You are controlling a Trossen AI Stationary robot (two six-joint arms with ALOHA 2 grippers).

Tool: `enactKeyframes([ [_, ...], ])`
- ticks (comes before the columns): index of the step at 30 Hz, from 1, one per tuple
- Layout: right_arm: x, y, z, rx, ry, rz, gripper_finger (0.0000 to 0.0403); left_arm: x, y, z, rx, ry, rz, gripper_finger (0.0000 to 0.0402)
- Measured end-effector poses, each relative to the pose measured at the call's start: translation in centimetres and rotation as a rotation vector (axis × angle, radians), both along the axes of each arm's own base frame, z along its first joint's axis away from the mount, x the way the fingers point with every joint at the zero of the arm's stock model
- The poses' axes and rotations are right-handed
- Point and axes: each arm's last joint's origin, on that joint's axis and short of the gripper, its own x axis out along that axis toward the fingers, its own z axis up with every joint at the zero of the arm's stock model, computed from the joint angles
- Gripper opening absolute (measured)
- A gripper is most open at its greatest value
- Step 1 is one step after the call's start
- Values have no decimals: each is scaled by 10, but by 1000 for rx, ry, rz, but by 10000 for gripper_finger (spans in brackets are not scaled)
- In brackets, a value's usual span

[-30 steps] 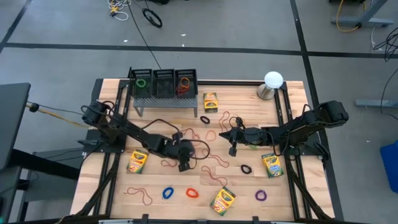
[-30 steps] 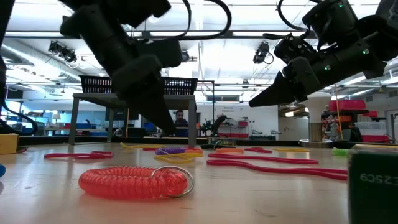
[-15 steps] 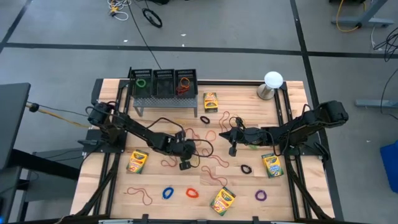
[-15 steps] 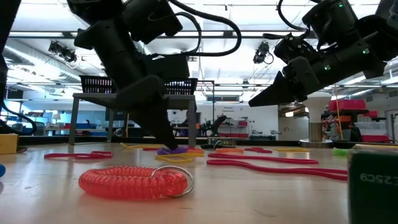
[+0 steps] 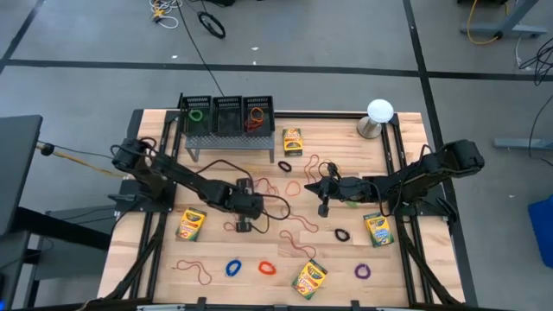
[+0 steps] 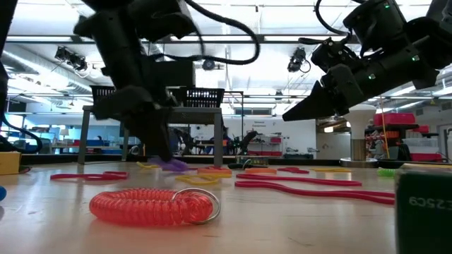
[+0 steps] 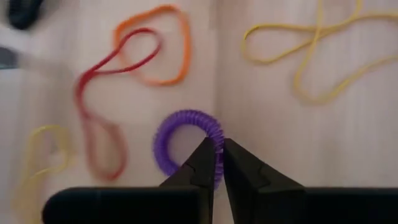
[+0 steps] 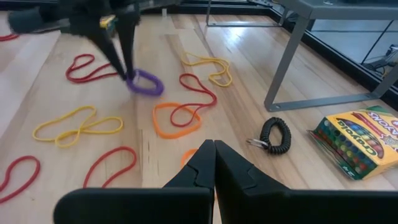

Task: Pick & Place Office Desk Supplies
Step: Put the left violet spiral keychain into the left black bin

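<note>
Near the middle of the pale wooden table [image 5: 406, 259], the left gripper [image 7: 219, 160] stands with its two dark fingers pinched narrow on one side of a small purple coiled rubber-band loop [image 7: 186, 146], which appears to lie on or just above the boards among loose red, orange and yellow bands. The low view shows that loop [image 6: 169, 164] at the fingertips, down by the table surface. The right gripper [image 8: 214, 163] waits above the table to the right of centre, fingers closed on nothing. The black three-compartment wire basket [image 5: 228, 114] on a metal stand sits at the far edge, a likely drop place. The grip looks thin, taken on only one edge of the coil, so the loop could slip out or stretch and spring free in the lift. A neighbouring red band [image 7: 99, 106] lies close and could be dragged along if it snags.
</note>
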Motion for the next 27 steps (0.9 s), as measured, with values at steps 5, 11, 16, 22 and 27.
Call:
enactKeyframes([
  [5,0,0,0,0,4,0,5,-25,8,47,45,-53,24,15],
  [11,0,0,0,0,5,0,5,-72,23,116,52,-266,93,4],
  [16,0,0,0,0,5,0,5,-111,35,150,64,-389,137,5],
  [22,0,0,0,-1,5,0,5,-106,38,122,-24,-268,173,36],
  [27,0,0,0,-1,5,0,5,-80,45,63,-108,-137,217,93],
])
